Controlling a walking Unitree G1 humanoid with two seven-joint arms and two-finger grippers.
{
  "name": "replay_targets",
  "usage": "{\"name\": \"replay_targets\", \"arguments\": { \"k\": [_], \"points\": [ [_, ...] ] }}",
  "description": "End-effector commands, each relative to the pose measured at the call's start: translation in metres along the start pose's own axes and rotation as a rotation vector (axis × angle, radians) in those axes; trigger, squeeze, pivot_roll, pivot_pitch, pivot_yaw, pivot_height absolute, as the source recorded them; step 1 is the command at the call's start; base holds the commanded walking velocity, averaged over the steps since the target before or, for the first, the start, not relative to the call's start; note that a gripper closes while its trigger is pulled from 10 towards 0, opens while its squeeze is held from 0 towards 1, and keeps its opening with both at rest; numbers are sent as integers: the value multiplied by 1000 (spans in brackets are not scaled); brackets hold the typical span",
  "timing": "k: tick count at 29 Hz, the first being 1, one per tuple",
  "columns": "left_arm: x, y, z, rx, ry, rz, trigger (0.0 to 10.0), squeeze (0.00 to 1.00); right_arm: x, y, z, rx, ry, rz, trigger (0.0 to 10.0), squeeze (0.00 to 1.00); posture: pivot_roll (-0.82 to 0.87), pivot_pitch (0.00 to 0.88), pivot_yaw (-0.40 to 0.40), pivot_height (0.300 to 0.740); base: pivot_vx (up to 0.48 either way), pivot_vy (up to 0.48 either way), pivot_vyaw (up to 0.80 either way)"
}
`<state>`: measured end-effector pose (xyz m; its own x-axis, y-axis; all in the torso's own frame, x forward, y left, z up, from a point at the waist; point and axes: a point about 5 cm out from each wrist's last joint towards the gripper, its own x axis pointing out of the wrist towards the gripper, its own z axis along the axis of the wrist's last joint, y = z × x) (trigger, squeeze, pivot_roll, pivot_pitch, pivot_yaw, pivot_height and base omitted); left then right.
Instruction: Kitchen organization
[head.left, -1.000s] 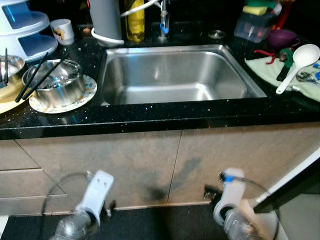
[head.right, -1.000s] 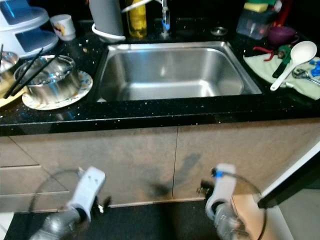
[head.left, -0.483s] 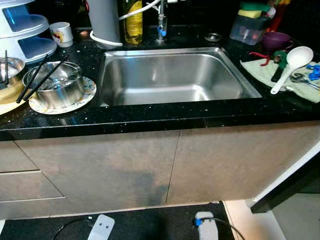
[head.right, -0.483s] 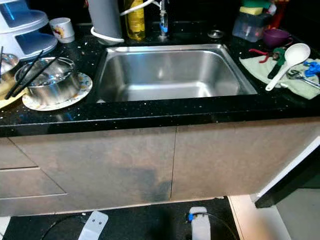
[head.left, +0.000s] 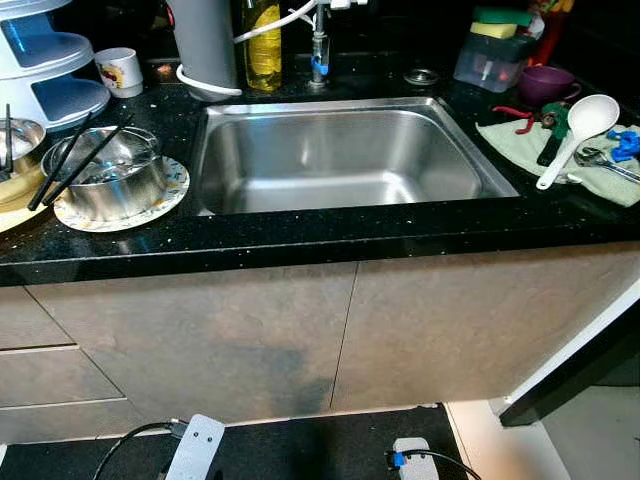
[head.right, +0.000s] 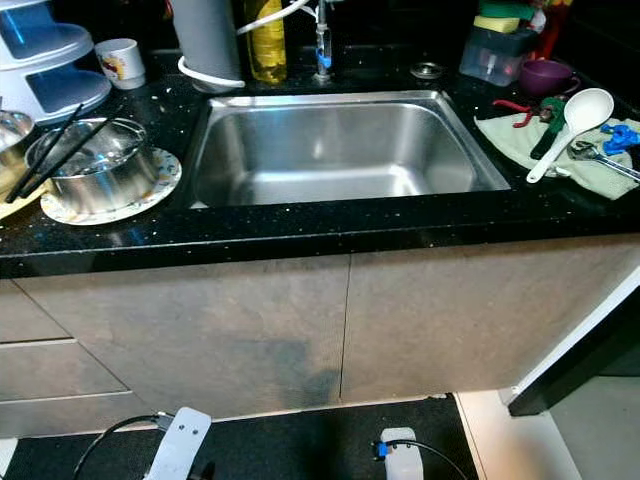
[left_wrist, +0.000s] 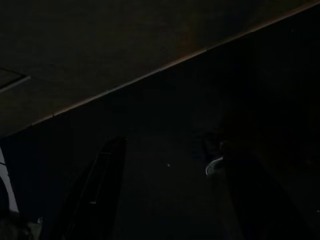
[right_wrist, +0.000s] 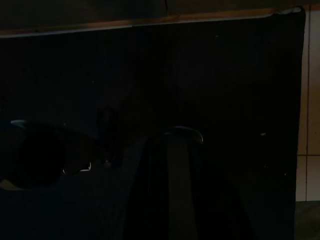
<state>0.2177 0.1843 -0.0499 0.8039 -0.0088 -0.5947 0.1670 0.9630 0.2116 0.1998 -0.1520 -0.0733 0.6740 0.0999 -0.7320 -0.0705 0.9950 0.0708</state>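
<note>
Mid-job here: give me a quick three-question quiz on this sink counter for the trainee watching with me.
1. True or false: the sink holds dishes.
2. The white spoon lies on: A) the floral plate B) the green cloth C) the sink floor.
3. What rests across the steel bowl?

Key: 1 false, it is bare. 2 B. 3 black chopsticks.

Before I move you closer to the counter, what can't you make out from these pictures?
- Both wrist views: nearly black, the arms hang in the shade; whether either gripper's fingers are open or shut cannot be told.
- Steel bowl on the plate: black chopsticks lie across it, its contents unclear.
- Left edge of the eye views: a second bowl is cut off.
- Tools on the cloth beside the white ladle: too small to identify.
</note>
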Motion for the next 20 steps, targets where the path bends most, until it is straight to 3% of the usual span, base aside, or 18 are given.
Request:
{"name": "replay_targets", "arguments": {
  "k": [1, 5, 8, 20],
  "points": [
    [-3, -4, -10, -17, 35, -8, 10000, 0, -2, 0, -9, 10, 23, -3, 10000, 0, -65, 178, 1, 740, 0, 0, 0],
    [-3, -5, -10, -9, 24, -9, 10000, 0, -2, -1, -9, 2, 24, -3, 10000, 0, -68, 181, -1, 740, 0, 0, 0],
    [-2, -15, -2, -12, -47, -67, 10000, 0, -2, -1, -6, 13, -1, -11, 10000, 0, -66, 185, 0, 740, 0, 0, 0],
    [1, -10, -6, -50, 15, -36, 10000, 0, -2, -1, -7, 16, -5, -19, 10000, 0, -68, 189, 3, 740, 0, 0, -39]
  ]
}}
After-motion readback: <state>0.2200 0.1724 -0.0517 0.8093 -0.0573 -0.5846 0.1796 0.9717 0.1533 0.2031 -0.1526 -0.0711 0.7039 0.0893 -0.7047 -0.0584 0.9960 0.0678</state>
